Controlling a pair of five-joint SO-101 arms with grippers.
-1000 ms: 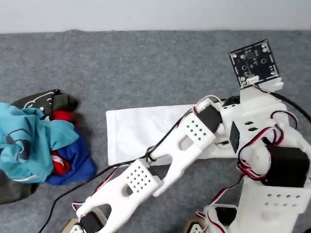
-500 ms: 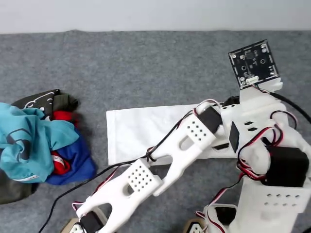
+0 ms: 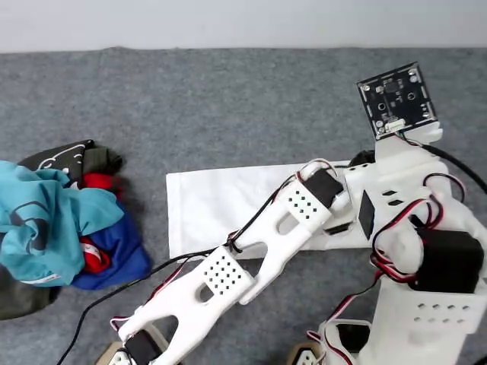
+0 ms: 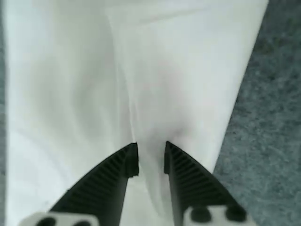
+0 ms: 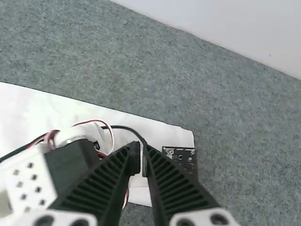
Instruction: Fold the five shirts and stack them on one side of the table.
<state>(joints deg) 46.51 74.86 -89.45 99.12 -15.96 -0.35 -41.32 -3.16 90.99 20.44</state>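
A white shirt (image 3: 221, 201) lies folded into a long strip in the middle of the grey table (image 3: 228, 99). My left arm (image 3: 304, 209) stretches from the near left edge to the strip's right end. In the left wrist view my left gripper (image 4: 150, 157) is down on the white shirt (image 4: 178, 70), its fingers slightly apart with nothing pinched between them. My right gripper (image 5: 141, 157) hangs shut and empty above that same end of the white shirt (image 5: 33, 108), over the left arm's wrist. A heap of unfolded shirts (image 3: 46, 220) sits at the table's left edge.
The heap holds a teal shirt on top, a blue one (image 3: 114, 255), a red one (image 3: 99, 182) and a dark one (image 3: 68, 156). The right arm's body (image 3: 426, 258) takes up the near right corner. Bare grey table lies behind the strip, up to a white wall (image 3: 243, 23).
My left arm has shifted very slightly at the strip's right end. The shirt, the heap and the right arm stay where they were.
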